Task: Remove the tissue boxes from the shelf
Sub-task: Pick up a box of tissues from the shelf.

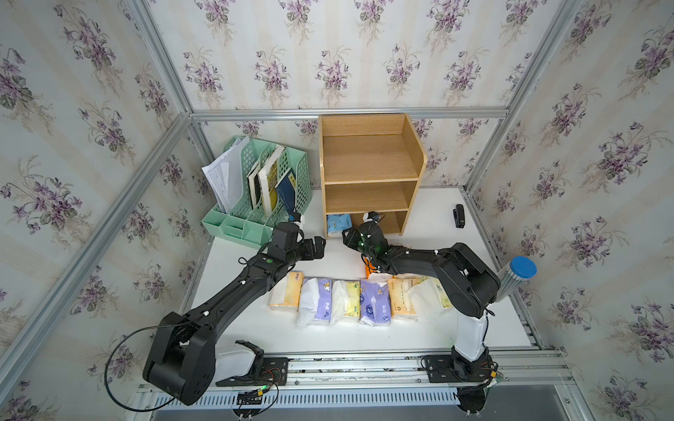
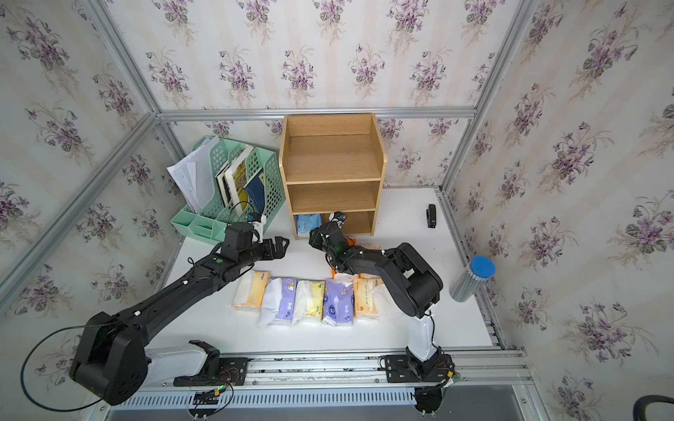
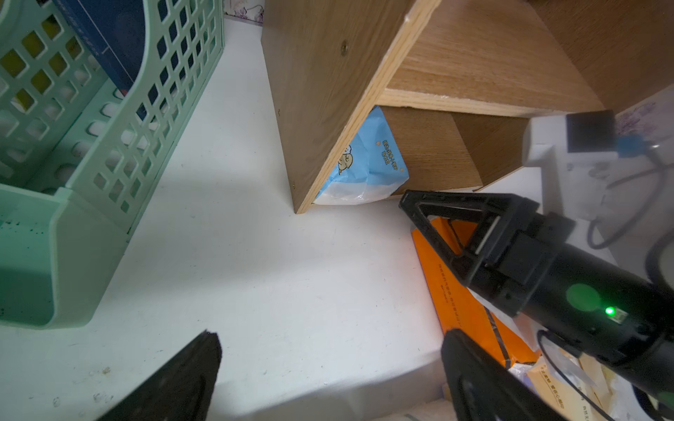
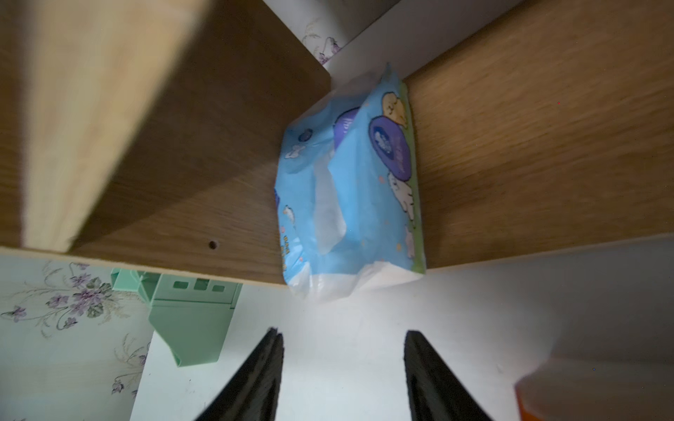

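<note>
The light blue tissue pack (image 4: 350, 189) is a soft plastic-wrapped packet with a pale slit down its middle where white tissue shows. Its wrapper carries purple oval logos, white and yellow cartoon animals and a green strip along one edge. The small yellow print near its end is too blurred to read. It lies in the bottom tier of the shelf (image 1: 368, 160), at that tier's left end against the side panel. Its white end pokes just past the shelf front. The two upper tiers hold nothing.

The shelf stands at the middle of the desk's (image 1: 233, 328) far edge, beside a mint-green file rack (image 1: 255, 189) near the far left corner. A row of tissue packs (image 1: 359, 300), yellow, purple, orange and pale, lies side by side toward the desk's near edge. An orange pack (image 3: 456, 302) lies below the right arm; its lines of dark print cannot be read.

The right gripper (image 4: 343, 335) points at the blue pack from just in front, its fingers spread and holding nothing. The left gripper (image 3: 332, 335) hangs over bare desk before the gap between rack and shelf, its fingers spread wide.
</note>
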Controlling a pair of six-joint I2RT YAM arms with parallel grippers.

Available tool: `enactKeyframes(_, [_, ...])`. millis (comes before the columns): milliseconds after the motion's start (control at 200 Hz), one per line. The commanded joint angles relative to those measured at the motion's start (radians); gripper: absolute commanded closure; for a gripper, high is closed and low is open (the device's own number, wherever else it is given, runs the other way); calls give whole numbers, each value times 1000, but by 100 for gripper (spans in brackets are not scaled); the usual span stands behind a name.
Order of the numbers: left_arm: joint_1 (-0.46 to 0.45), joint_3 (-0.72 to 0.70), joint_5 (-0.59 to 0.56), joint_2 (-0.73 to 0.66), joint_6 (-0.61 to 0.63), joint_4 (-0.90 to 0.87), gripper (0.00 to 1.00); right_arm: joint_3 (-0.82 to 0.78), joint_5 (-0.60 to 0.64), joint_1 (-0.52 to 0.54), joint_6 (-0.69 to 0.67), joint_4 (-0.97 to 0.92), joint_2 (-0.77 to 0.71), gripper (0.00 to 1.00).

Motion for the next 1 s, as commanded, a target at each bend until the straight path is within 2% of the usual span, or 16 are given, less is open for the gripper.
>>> enactKeyframes(0, [-1,9,50,6,9,43,1,-6,50,-10,36,45,21,40])
enactKeyframes(365, [-1,-19,50,9,12,58,1,85,-17,-57,-40,102,129,38])
enactKeyframes(640, [0,-37,56,14,-12,70,1,145,-71,-58,-95,101,172,44])
enactKeyframes(899, [0,-53,65,13,-27,70,1,118,-90,-54,-120,115,146,80])
enactKeyframes(994, [-2,-62,65,-2,-36,66,1,91,-92,-49,-127,99,112,88])
